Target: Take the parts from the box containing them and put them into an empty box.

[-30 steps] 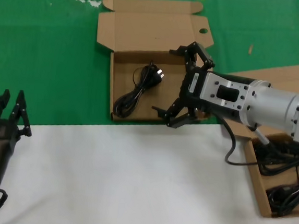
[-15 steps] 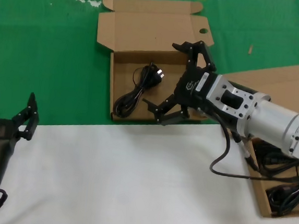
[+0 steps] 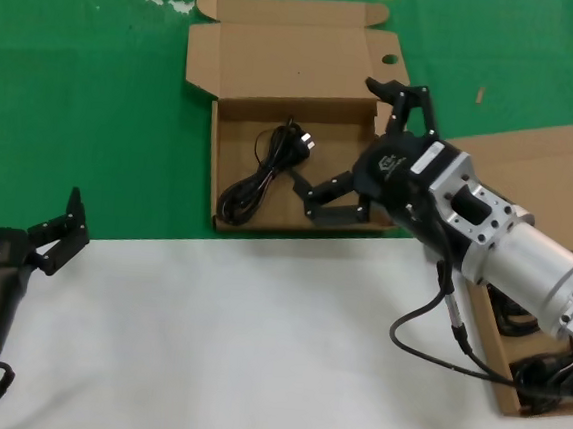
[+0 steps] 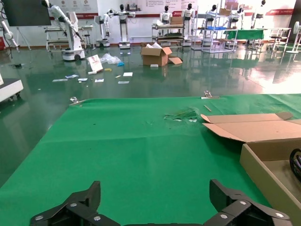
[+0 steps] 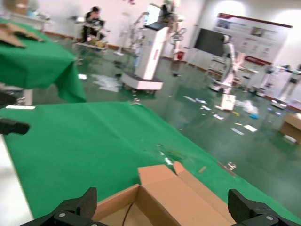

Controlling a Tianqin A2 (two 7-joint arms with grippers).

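The shallow box with a round-holed lid flap (image 3: 279,68) lies open at the back centre. One black power cord (image 3: 263,175) rests inside it. My right gripper (image 3: 338,137) hovers open and empty over that box's right half, beside the cord. The right wrist view shows its fingers (image 5: 75,209) spread wide over the box lid (image 5: 188,197). The deeper box holding several cords (image 3: 539,372) sits at the right edge, partly hidden by my right arm. My left gripper (image 3: 19,226) stands open and empty at the lower left, over the edge between white and green cloth.
Green cloth (image 3: 85,107) covers the far table and white cloth (image 3: 234,351) the near part. The source box's plain lid (image 3: 533,156) lies folded back behind my right arm. In the left wrist view, the holed box (image 4: 273,155) lies far off to one side.
My left gripper has opened from nearly shut to wide. My right gripper has turned and shifted a little to the right above the holed box, still empty.
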